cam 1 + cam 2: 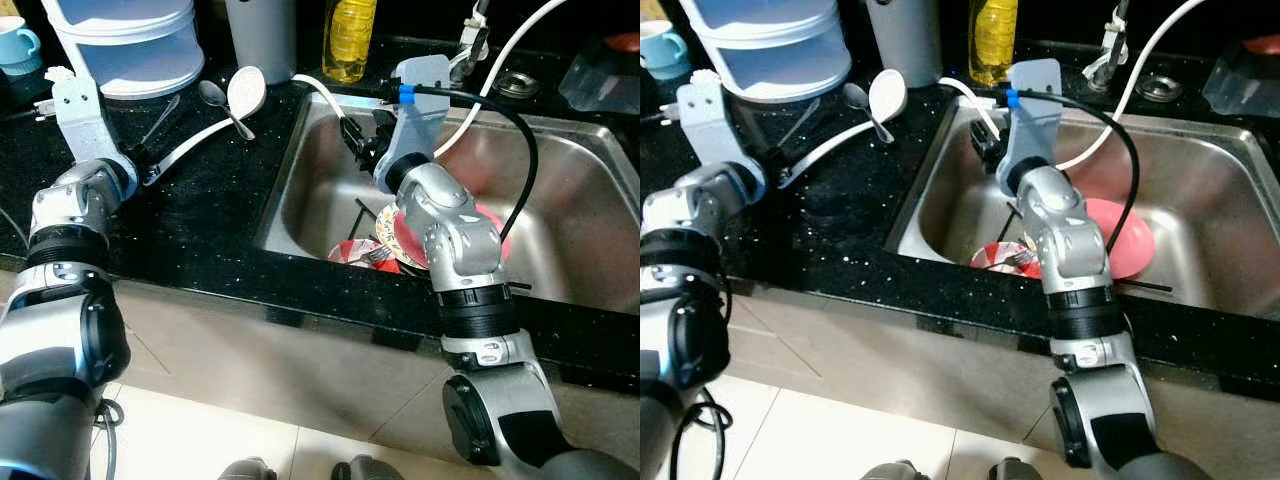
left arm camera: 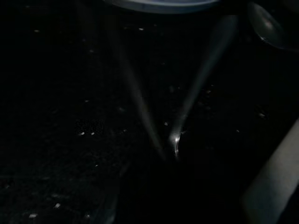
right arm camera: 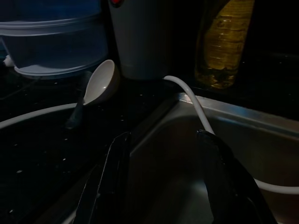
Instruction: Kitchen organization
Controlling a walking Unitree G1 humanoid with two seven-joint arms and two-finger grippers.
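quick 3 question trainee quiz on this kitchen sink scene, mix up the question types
1. True or false: the right tool is open, holding nothing, over the sink.
2. Which lies on the black counter between the stacked container and the sink? A) white ladle B) pink plate C) yellow bottle
3. Fill in: the pink plate lies in the ____.

Key: 1 true; 2 A; 3 sink. The yellow bottle stands behind the sink.
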